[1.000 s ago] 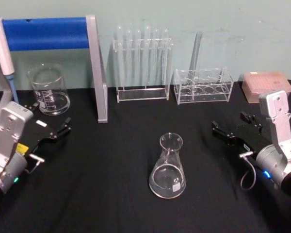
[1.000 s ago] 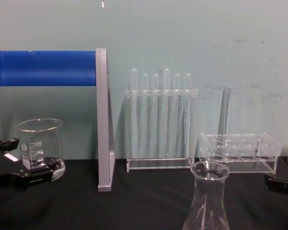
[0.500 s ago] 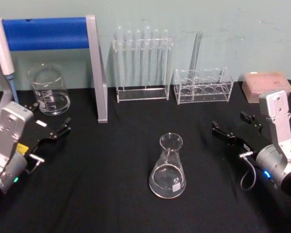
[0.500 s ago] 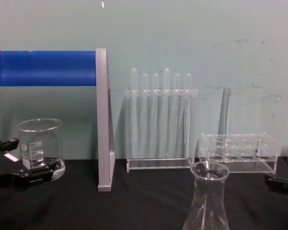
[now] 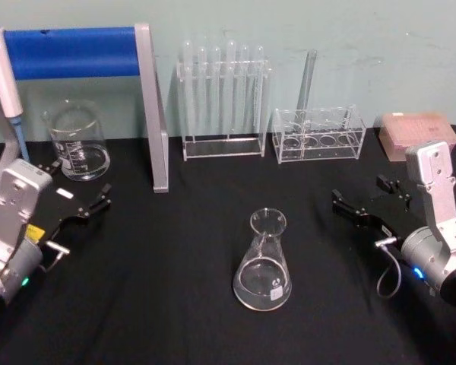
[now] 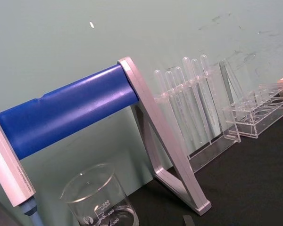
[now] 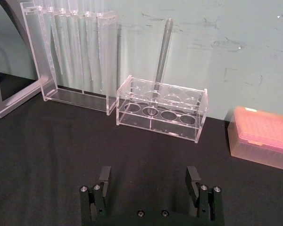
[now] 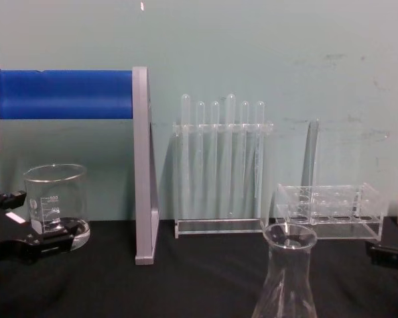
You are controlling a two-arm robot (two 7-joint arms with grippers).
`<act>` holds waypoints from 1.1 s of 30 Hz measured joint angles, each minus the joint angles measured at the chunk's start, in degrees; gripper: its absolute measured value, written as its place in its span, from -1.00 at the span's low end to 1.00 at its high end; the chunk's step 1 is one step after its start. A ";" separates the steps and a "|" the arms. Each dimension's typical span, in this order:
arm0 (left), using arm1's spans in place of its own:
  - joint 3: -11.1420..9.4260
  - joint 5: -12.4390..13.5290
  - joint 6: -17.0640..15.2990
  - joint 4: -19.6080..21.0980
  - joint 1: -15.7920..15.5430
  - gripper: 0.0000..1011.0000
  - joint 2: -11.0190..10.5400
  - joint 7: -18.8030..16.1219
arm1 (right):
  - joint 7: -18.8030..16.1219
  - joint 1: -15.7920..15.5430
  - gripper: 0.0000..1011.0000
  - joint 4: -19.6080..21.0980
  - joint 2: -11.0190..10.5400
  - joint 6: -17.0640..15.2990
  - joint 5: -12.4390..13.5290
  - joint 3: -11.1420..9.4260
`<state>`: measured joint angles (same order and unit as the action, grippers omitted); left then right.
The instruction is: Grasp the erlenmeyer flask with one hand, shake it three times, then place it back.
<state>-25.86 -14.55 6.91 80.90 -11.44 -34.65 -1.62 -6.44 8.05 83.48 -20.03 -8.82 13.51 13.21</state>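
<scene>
Upright on the black table point(image 5: 175, 251), the erlenmeyer flask point(image 5: 263, 262) stands between both end effectors, well apart from each. Right end effector point(image 5: 372, 199) is spread wide, empty; left end effector point(image 5: 80, 199) likewise released, just beside the beaker point(image 5: 77, 141).

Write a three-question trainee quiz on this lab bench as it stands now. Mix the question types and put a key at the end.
1. True or false: the erlenmeyer flask stands upright on the black table, touched by neither gripper.
2. Multiple choice: the right gripper is A) shut on the flask, B) open with nothing between its fingers, C) shut on a test tube.
3. Fill in: the single test tube stands in the low clear rack, while the beaker sits on the robot's ____ side.

Key
1. True: it stands alone mid-table, between the left gripper and the right one.
2. B.
3. Left.
</scene>
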 joint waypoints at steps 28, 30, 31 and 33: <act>0.00 0.00 0.00 0.00 0.00 0.98 0.00 0.00 | 0.00 0.00 0.98 0.00 0.00 0.00 0.00 0.00; 0.00 0.00 0.00 0.00 0.00 0.98 0.00 0.00 | 0.00 0.00 0.98 0.00 0.00 0.00 0.00 0.00; 0.00 0.00 0.00 0.00 0.00 0.98 0.00 0.00 | 0.00 0.00 0.98 0.00 0.00 0.00 0.00 0.00; 0.00 0.00 0.00 0.00 0.01 0.98 0.00 0.00 | 0.00 0.00 0.98 0.00 0.00 0.00 0.00 0.00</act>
<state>-25.86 -14.55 6.91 80.90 -11.43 -34.65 -1.62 -6.44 8.05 83.48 -20.03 -8.82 13.51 13.21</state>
